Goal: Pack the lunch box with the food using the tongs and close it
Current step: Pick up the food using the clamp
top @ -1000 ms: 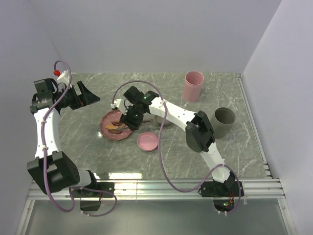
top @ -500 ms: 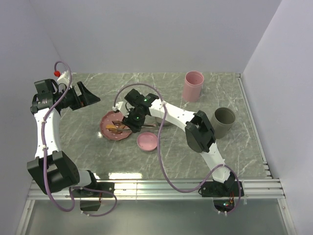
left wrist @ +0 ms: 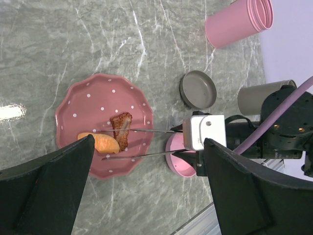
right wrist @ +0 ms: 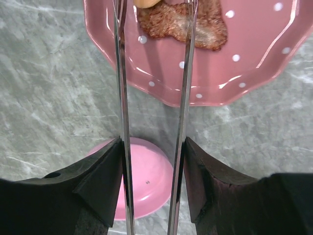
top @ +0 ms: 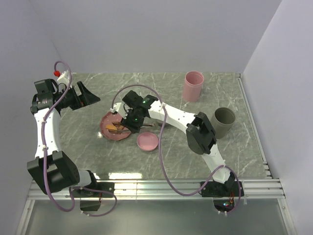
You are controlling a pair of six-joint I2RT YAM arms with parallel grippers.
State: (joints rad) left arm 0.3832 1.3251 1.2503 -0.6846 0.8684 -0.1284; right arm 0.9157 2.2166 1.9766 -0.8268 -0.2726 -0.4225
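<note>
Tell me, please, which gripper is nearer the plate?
Right. The right gripper sits at the plate's right edge, holding tongs over it; the left gripper hovers open, off to its left.

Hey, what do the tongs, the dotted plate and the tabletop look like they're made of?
The tongs: thin metal, probably polished steel; the arms are silver and mirror-bright. The plate: pink with white dots, glossy glints on its scalloped rim, so glazed ceramic or hard plastic; cannot tell which. The tabletop: grey-green with white veins and a sheen, marble or a marble-print laminate.
</note>
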